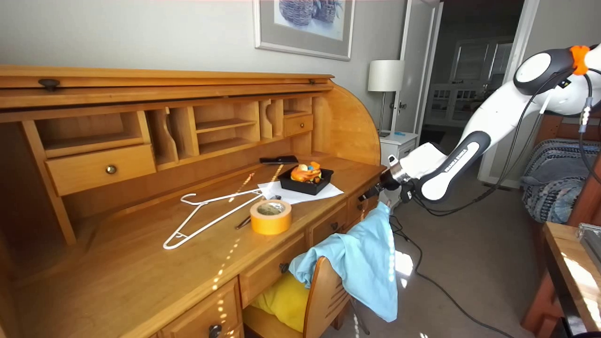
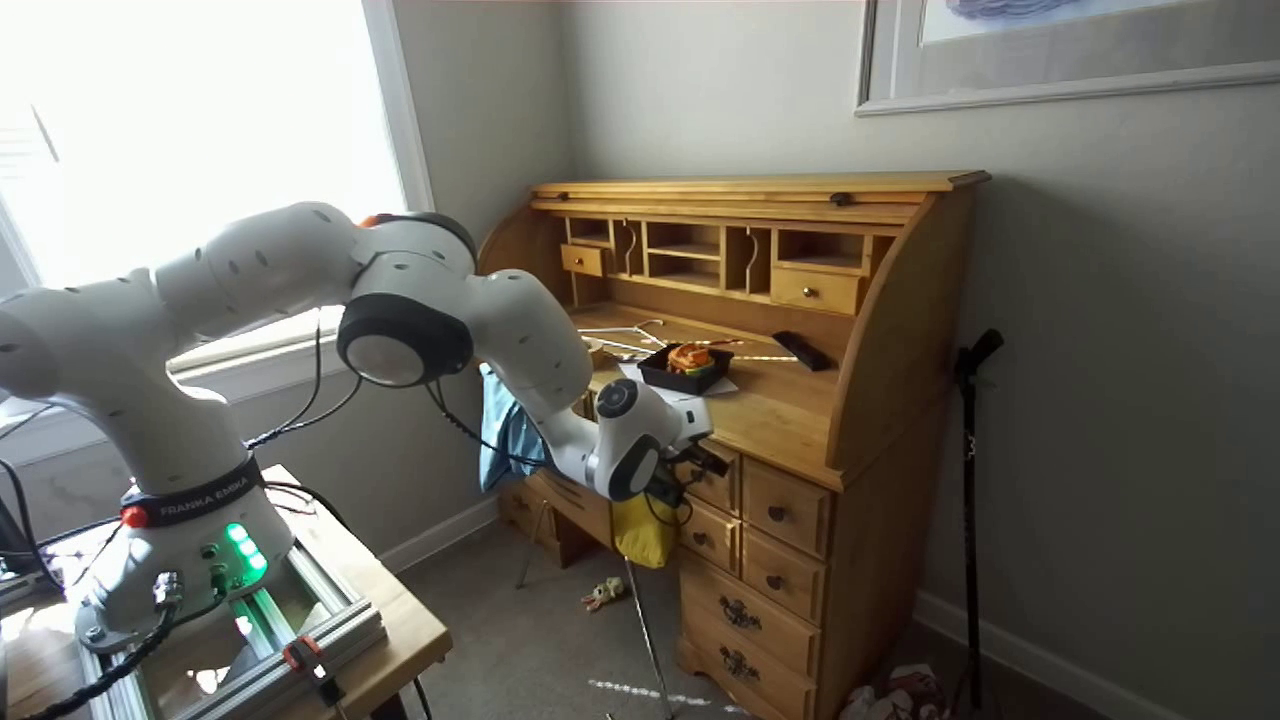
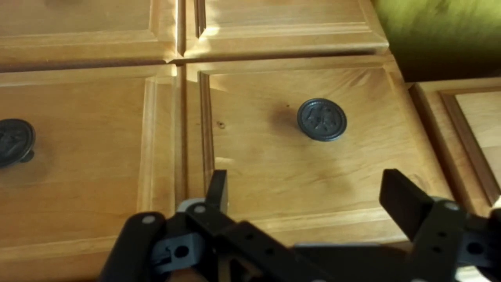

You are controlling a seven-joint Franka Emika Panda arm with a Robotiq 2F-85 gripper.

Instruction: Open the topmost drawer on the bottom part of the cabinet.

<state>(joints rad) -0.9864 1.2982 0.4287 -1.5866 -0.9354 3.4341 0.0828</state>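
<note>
The cabinet is a honey-brown oak roll-top desk, in both exterior views (image 1: 352, 126) (image 2: 895, 350). The topmost drawer (image 3: 270, 156) faces my gripper in the wrist view, which stands upside down. Its front is flush with its neighbours, so it looks closed. Its dark round knob (image 3: 321, 119) shows whole, beyond my fingertips and apart from them. My gripper (image 3: 304, 178) is open and empty, its fingers spread wide before the drawer front. In an exterior view the gripper (image 2: 705, 468) covers part of that drawer. It also shows near the desk's front edge (image 1: 366, 195).
A chair (image 1: 324, 291) with a light blue cloth (image 1: 366, 253) and a yellow cushion (image 1: 286, 295) stands at the kneehole. A neighbouring drawer's knob (image 3: 15, 141) is beside. On the desktop lie a black tray (image 1: 305, 188), tape roll (image 1: 271, 223) and white hanger (image 1: 206, 220).
</note>
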